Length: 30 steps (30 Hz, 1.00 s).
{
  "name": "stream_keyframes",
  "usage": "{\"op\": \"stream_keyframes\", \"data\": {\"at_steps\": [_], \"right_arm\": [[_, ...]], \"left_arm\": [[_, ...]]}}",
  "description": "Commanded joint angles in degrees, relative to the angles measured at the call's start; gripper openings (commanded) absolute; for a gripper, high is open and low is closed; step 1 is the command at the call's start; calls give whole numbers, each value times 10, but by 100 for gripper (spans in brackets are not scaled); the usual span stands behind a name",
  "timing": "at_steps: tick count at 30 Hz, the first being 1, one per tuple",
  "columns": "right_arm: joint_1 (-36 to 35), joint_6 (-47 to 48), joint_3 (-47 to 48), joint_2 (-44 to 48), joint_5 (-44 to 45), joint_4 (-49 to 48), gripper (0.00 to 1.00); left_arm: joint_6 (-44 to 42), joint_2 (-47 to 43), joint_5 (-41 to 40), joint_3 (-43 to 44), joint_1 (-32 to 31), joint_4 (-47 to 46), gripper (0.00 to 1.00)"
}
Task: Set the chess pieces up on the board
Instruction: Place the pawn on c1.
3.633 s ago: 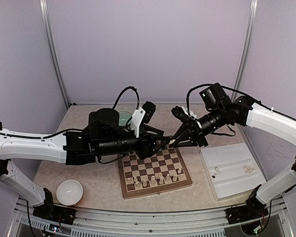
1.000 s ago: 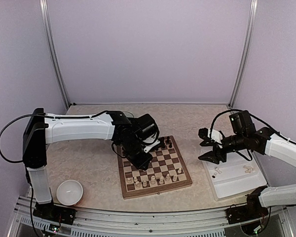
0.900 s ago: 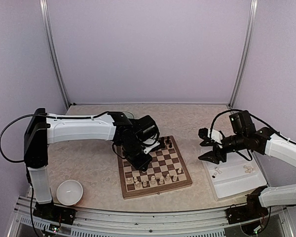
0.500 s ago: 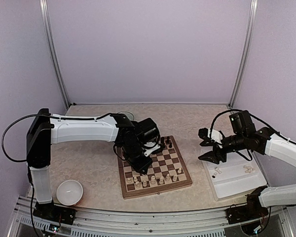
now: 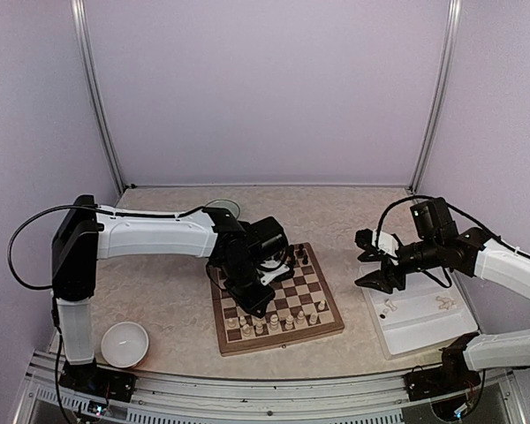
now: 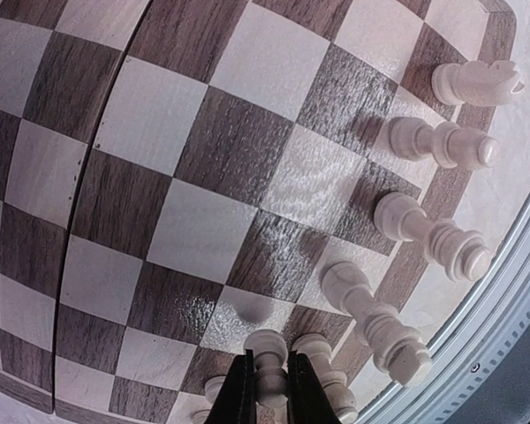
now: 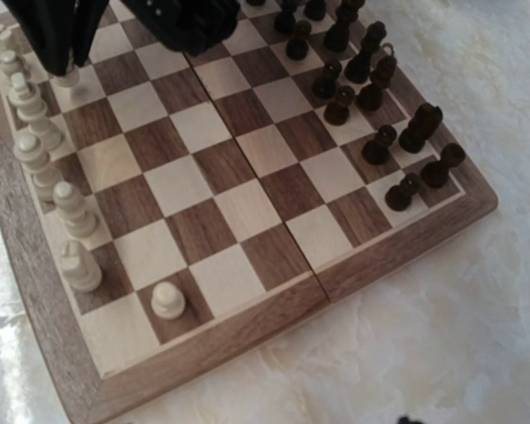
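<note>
Beige counter, purple walls: board (image 5: 283,340) sits mid-counter toward the front edge, cream chess pieces (image 5: 275,323) lined along its near side. Left gripper (image 6: 267,380) pinched narrow on a cream pawn (image 6: 265,343), board's left part. Right gripper (image 5: 371,261) spread wide over white tray (image 5: 424,334) by the right edge

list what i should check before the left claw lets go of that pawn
1. left claw shut on the pawn: ok
2. pawn base resting flat on its board square: cannot tell, hidden from both close views
3. cream back row beside it standing upright: ok
4. right claw open and off the board: ok
5. spare cream pieces waiting in the tray: ok
</note>
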<state>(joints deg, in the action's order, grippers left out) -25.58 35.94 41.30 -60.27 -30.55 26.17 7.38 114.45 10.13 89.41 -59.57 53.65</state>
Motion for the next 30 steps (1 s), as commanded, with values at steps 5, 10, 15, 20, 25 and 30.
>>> {"op": "stream_keyframes", "data": {"at_steps": [5,10,15,20,25,30], "right_arm": [[7,0,-8,0,0,-9,63],[7,0,-8,1,0,-9,63],[7,0,-8,0,0,-9,63],[7,0,-8,1,0,-8,63],[7,-1,-7,3,-1,-6,63],[8,-5,7,5,-4,8,63]], "left_arm": [[-5,16,11,-4,-1,8,9],[-5,20,9,-4,0,9,11],[-5,24,9,-4,1,12,11],[-2,26,2,-4,2,11,17],[1,18,-9,7,3,12,24],[0,-4,-3,25,6,11,28]]}}
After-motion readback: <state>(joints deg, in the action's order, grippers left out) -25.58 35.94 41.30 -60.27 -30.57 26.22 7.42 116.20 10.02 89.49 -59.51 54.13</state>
